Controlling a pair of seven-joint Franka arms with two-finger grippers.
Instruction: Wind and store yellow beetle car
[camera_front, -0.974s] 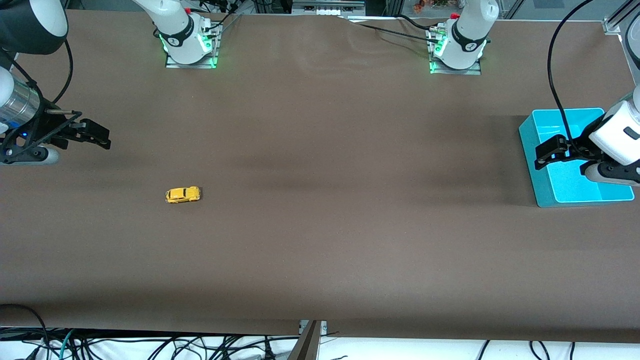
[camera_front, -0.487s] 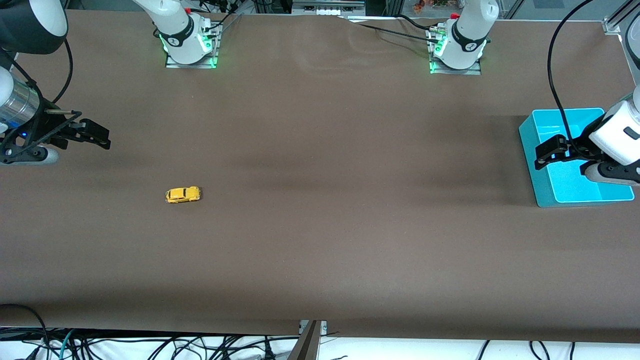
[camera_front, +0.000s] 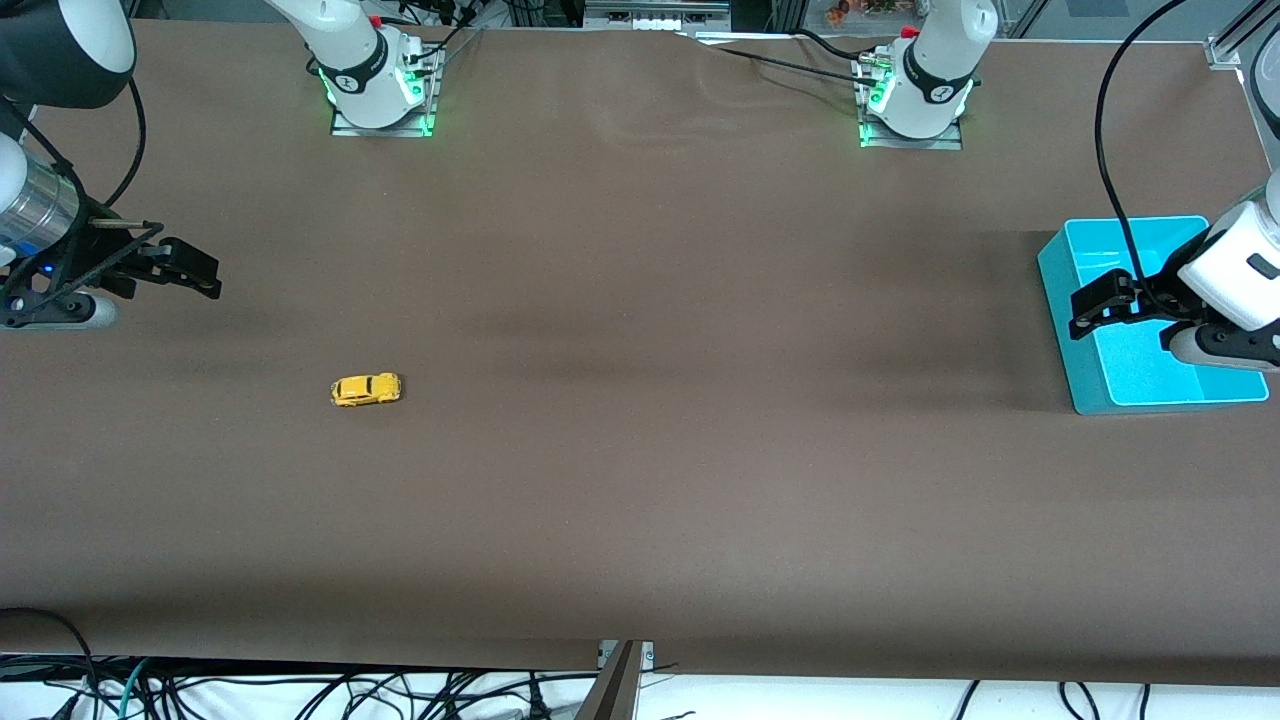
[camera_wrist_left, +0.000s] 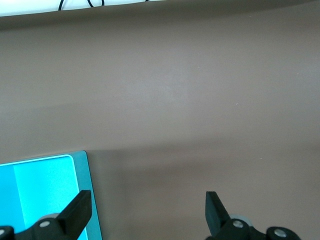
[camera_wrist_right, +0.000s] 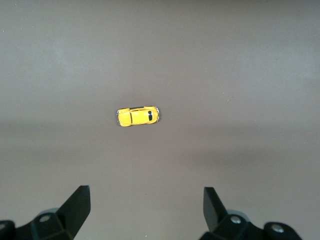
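Your yellow beetle car (camera_front: 366, 389) sits on its wheels on the brown desk (camera_front: 640, 400), toward the right arm's end. Your right gripper (camera_front: 190, 270) hangs spread wide and empty above the desk. Your left gripper (camera_front: 1098, 310), equally wide and empty, waits seemingly over the turquoise bin's (camera_front: 1100, 390) edge.

White Franka arms (camera_front: 350, 40), blk end effectors, green base LEDs, blk cables.

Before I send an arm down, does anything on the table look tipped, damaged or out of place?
Nothing stands out. The yellow beetle car sits upright on its wheels on the brown table. The right gripper hangs open near it; the left gripper hangs open over the blue bin.
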